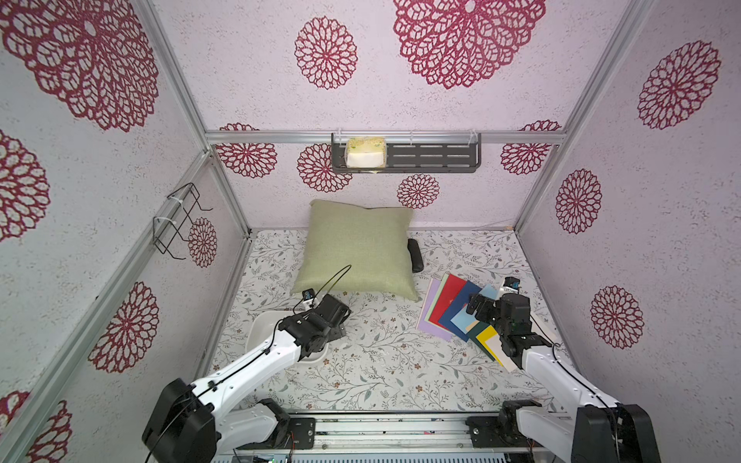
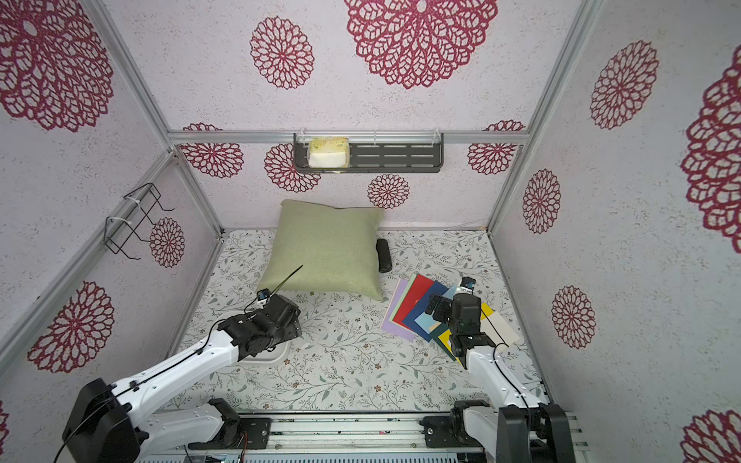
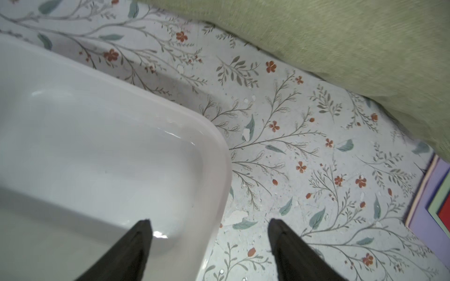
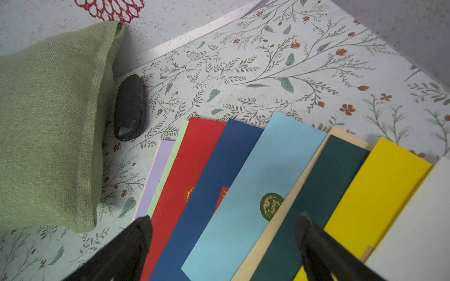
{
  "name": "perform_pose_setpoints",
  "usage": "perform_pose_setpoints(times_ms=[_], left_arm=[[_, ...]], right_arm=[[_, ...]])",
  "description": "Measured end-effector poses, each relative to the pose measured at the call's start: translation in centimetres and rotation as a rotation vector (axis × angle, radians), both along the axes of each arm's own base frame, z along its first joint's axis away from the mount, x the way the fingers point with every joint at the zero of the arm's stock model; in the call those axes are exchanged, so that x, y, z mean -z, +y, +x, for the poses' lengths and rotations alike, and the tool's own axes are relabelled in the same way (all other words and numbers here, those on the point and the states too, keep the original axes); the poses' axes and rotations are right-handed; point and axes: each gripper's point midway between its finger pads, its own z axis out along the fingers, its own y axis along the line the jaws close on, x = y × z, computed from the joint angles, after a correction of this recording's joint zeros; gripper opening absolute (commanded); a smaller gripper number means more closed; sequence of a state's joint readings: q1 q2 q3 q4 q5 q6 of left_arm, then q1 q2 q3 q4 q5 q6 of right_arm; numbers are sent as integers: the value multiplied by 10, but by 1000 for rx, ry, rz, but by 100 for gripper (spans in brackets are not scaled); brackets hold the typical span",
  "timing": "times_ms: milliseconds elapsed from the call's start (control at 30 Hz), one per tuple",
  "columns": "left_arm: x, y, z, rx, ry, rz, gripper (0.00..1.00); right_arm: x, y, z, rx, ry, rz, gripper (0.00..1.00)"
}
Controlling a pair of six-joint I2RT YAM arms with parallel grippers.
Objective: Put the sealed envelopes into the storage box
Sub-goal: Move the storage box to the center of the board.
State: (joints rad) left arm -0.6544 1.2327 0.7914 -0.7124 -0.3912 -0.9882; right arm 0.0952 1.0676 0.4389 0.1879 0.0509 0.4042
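near side first: left end effector (image 3: pixel 210 222) sits over a rounded corner of the storage box (image 3: pixel 219 146), jaws apart, nothing in them. one finger is over the white tray's inside, the other over the floral counter (image 3: pixel 292 146). one box, open side up, on the robot's left, mostly under the arm in both top views.

across to the right: right end effector (image 4: pixel 223 219) hangs wide open above the sealed envelopes (image 4: pixel 243 182), gripping nothing. it isn't touching them. they lie flat in one overlapping fan, long axes running away from the base toward the back wall, each leaning further right. count: lilac, pale green, red, navy, light blue, cream, dark green, yellow, off-white. that's nine, plus a pink sliver under the lilac.

further back: one green cushion (image 1: pixel 357 248), one black case (image 1: pixel 415 255) beside it.
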Motion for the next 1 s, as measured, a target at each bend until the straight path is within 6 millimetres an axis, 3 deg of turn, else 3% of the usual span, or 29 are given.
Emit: perform_pose_setpoints(times_ms=[100,200,333,500,667,833,867,933,1000], left_arm=[[24,-3,0,6,76,43,46],[42,-12,3,21,135,60,36],[45,-32,12,41,143,46,22],[36,-82,34,84,105,-6,10],[36,-138,61,130,91,-23,6],[37,-187,87,190,66,-35,7],[37,-193,90,199,62,-35,15],[37,-197,91,209,60,-38,39],[40,-199,88,225,79,-44,53]], right_arm=[[0,1,0,-3,1,2,98],[1,0,0,-3,1,1,98],[4,0,-2,-2,10,1,98],[5,0,-2,-3,10,2,98],[6,0,-2,-3,13,1,97],[11,2,-4,-10,34,8,94],[13,4,-4,-16,43,13,93],[20,8,-5,-31,77,20,91],[26,14,-3,-50,117,29,89]])
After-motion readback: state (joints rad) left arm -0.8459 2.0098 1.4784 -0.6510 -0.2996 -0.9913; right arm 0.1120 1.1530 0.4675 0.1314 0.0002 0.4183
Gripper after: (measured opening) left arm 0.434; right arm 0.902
